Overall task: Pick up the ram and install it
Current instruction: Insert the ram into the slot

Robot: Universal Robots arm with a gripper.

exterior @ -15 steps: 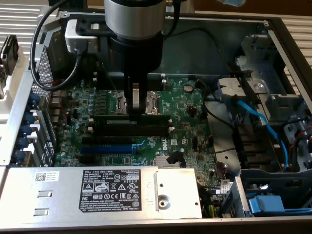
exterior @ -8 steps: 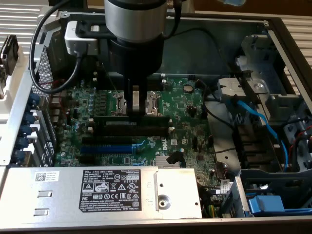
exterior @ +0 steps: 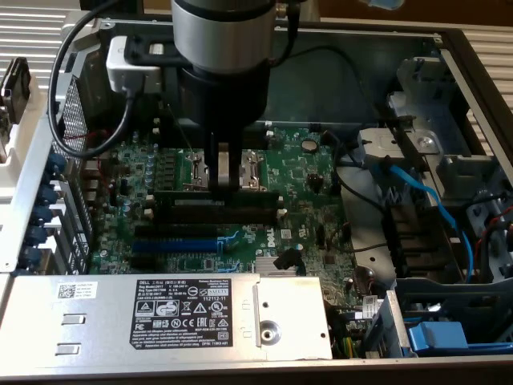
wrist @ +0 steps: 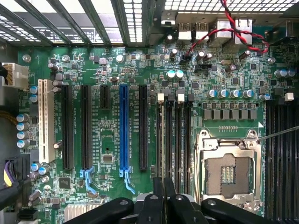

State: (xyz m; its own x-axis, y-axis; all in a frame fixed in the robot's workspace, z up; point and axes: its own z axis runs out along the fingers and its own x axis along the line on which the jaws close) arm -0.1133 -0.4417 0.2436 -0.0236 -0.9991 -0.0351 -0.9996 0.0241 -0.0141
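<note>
**Fig. Pincer (exterior: pixel 227 186), ram (exterior: pixel 180 195) and board (exterior: pixel 309 180).** My pincer is clamped on the ram at mid-length. The stick sits directly under my fingertips, edge down. Its long axis runs from the exterior view's left to its right, parallel to the black slots (exterior: pixel 248 215) close beneath it. I cannot tell whether it touches them. The exterior view gives the ram's whole length. The wrist view gives the slots (wrist: pixel 180 140) lengthwise beside the socket (wrist: pixel 229 172), so sideways alignment is best judged there.
</note>
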